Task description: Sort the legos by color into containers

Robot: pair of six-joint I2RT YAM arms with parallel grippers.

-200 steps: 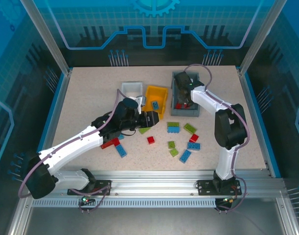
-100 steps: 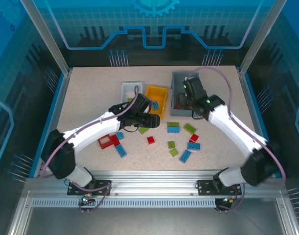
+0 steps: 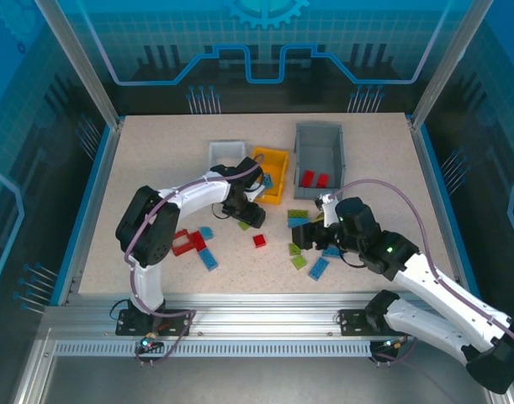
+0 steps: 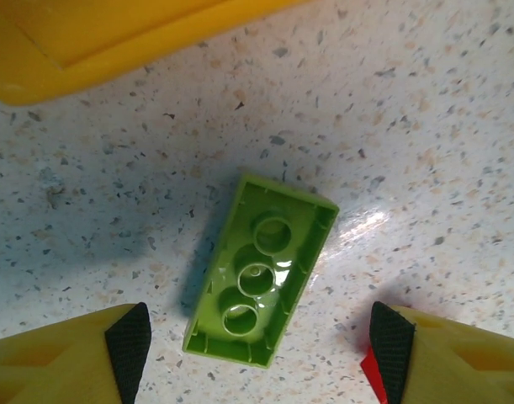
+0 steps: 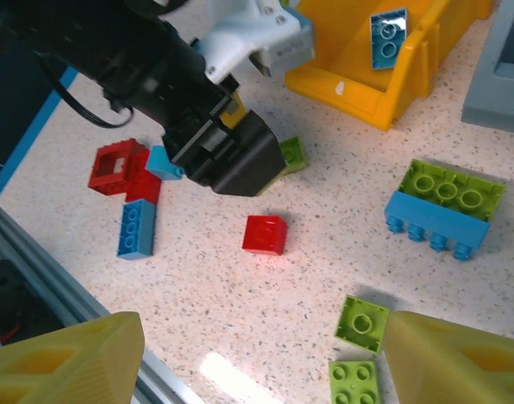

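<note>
Hovering low over the table [image 3: 156, 151], the left gripper [image 3: 251, 215] sits just in front of the orange-yellow bin [image 3: 276, 160]. From above, the brick under it is a green sliver, pose unreadable.

Left wrist view gives the detail. Its fingertips [image 4: 126, 341] stand apart with nothing clamped. A lime green lego [image 4: 261, 269] lies on the tabletop between them, hollow side up with three round tubes showing, touching neither pad. The bin's yellow wall runs along the top of that view.

The right gripper [image 3: 302, 238] is lower right of centre, among loose bricks. In the right wrist view its fingers [image 5: 63, 362] are spread wide at the bottom corners, with loose bricks on the table between them and nothing held. That view also shows:
- a red brick [image 5: 265, 234] near centre
- a green-on-blue stack [image 5: 442, 202] to the right
- two small green bricks [image 5: 362, 322] near the lower edge
- a red frame piece [image 5: 118, 164] touching a blue brick [image 5: 137, 227] at left
- one blue lego [image 5: 389, 27] lying inside the orange-yellow bin
- the left gripper's black body, seen from the side

Top view gives the layout of the bins. The white bin [image 3: 227, 150] is just beside the orange-yellow one, and the grey bin [image 3: 318, 139] stands apart to the right. Two red legos [image 3: 315, 178] lie inside the grey bin at its near end. The white bin's contents are too small to tell.
</note>
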